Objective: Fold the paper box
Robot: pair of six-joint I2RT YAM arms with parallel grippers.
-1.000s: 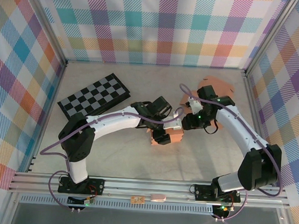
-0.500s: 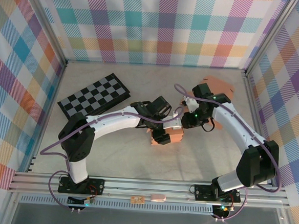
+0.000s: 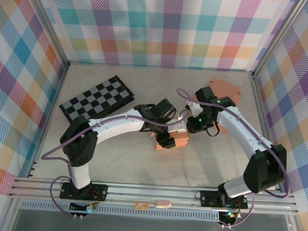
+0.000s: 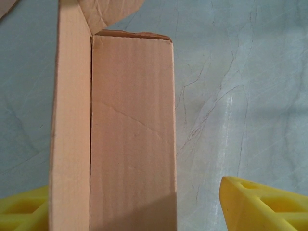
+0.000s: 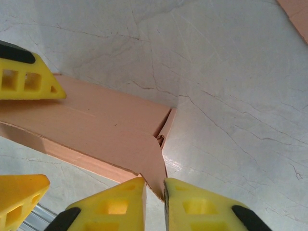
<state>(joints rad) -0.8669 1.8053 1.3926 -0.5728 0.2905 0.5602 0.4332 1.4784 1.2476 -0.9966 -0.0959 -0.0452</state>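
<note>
Paper box (image 4: pixel 132 134), plain tan cardboard

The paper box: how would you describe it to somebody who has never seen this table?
On the pale table, look right of the black-and-white checkerboard, near the middle. The paper box is the small orange-brown cardboard block there. Unlike the flat sheet of the same cardboard at the far right corner, it is folded up.

Right gripper (image 5: pixel 155 192) closing on box flap (image 5: pixel 139 154).
</note>
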